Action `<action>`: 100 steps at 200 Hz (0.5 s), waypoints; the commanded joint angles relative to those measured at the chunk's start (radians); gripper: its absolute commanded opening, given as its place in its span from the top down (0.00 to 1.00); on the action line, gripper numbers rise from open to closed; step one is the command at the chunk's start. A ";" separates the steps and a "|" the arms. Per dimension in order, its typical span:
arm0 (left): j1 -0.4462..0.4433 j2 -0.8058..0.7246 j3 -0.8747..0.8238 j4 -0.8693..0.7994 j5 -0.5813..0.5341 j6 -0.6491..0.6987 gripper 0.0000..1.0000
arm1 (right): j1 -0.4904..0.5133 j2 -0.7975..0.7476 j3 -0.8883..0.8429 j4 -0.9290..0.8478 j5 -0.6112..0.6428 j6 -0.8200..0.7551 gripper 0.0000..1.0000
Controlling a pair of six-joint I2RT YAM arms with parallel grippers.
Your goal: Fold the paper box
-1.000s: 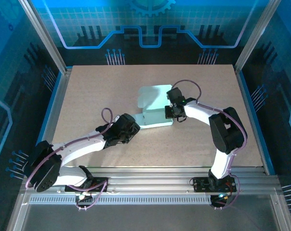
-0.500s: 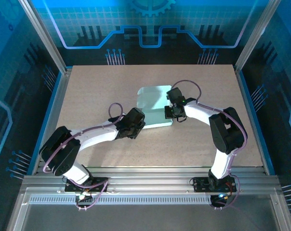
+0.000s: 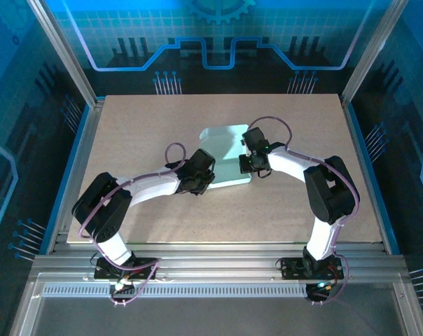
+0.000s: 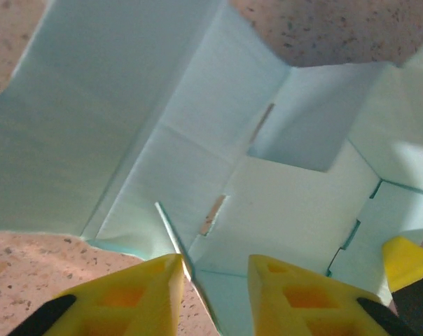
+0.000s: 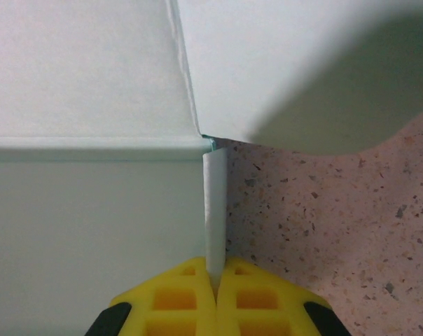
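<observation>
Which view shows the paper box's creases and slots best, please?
The left wrist view: the paper box lies open, creases and slots plain. The top view gives its outline; the right wrist view, one flap pinched by the right gripper.

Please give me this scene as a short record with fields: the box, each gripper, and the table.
box: pale blue card, partly folded, lying near the middle of the table
left gripper: at the box's left near corner, jaws apart, an upright card edge between them
right gripper: shut on a thin flap at the box's right side
table: speckled tan surface
task state: folding not finished
</observation>
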 commanded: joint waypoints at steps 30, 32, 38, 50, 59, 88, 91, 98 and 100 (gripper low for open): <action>0.008 0.061 0.130 -0.185 0.032 0.213 0.79 | 0.009 -0.037 -0.025 -0.053 0.048 -0.157 1.00; 0.008 0.063 0.132 -0.188 0.034 0.216 0.79 | 0.009 -0.039 -0.026 -0.054 0.047 -0.160 1.00; 0.007 0.070 0.139 -0.195 0.041 0.226 0.79 | 0.009 -0.042 -0.028 -0.055 0.051 -0.165 1.00; 0.007 0.085 0.154 -0.203 0.064 0.244 0.79 | 0.009 -0.047 -0.033 -0.057 0.054 -0.173 1.00; 0.007 0.097 0.160 -0.204 0.085 0.251 0.79 | 0.009 -0.047 -0.033 -0.060 0.054 -0.175 1.00; 0.000 0.087 0.160 -0.212 0.094 0.255 0.79 | 0.003 -0.037 -0.033 -0.060 0.040 -0.159 1.00; -0.001 0.083 0.160 -0.216 0.084 0.255 0.78 | 0.003 -0.037 -0.033 -0.060 0.038 -0.157 1.00; -0.006 0.066 0.159 -0.219 0.058 0.255 0.76 | 0.003 -0.033 -0.033 -0.060 0.039 -0.153 1.00; -0.005 0.062 0.159 -0.221 0.050 0.255 0.76 | 0.003 -0.032 -0.032 -0.060 0.038 -0.154 1.00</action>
